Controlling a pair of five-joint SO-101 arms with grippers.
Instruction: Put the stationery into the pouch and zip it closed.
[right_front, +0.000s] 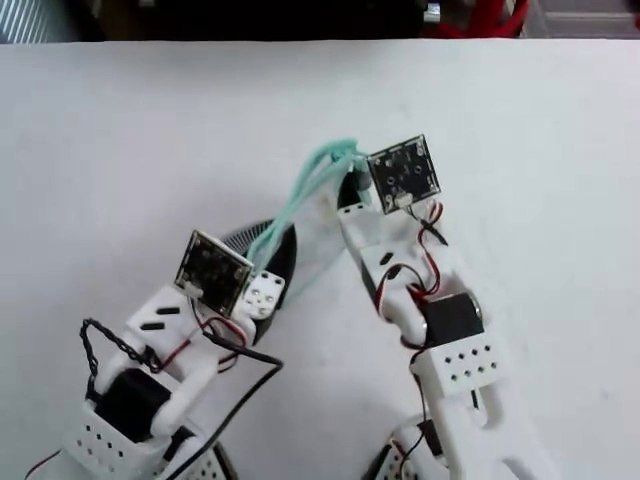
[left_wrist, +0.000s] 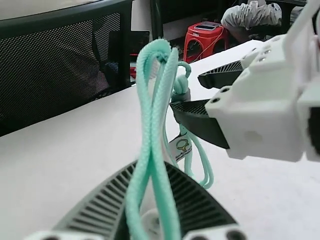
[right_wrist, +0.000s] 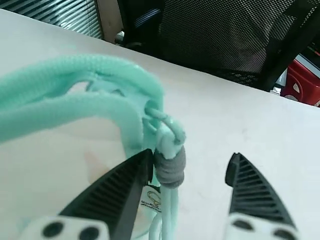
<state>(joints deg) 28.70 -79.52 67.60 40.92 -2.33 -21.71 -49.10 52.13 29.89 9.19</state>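
Mint-green cord (left_wrist: 152, 115) is the busiest thing in the scene: a doubled loop of it runs from the left claw (left_wrist: 151, 167), low and left of centre in the high view, up towards the right claw (right_wrist: 191, 156) just above centre. The pale pouch (right_front: 322, 235) it belongs to lies on the white bench (right_front: 120, 150) between the two arms, partly under them, and I cannot tell what it holds or how far its zip is drawn. The left claw looks pressed together on the cord, its ribbed dark fingers meeting on either side of the strands. The right claw stands apart, with a grey pull (right_wrist: 170, 167) resting against one of its fingers and a clear gap to the other. The pull hangs from a small ring at the end of the cord, and a little printed tag (left_wrist: 183, 147) dangles just below it. Going by this, the zipping step seems to be in hand rather than the loading: one arm steadies the pouch by its cord while the other is lined up on the pull. The next move probably calls for the right claw to shut squarely on the grey pull without catching loose strands. It would then draw the pull along the zip line while the left claw holds firm against that tug.
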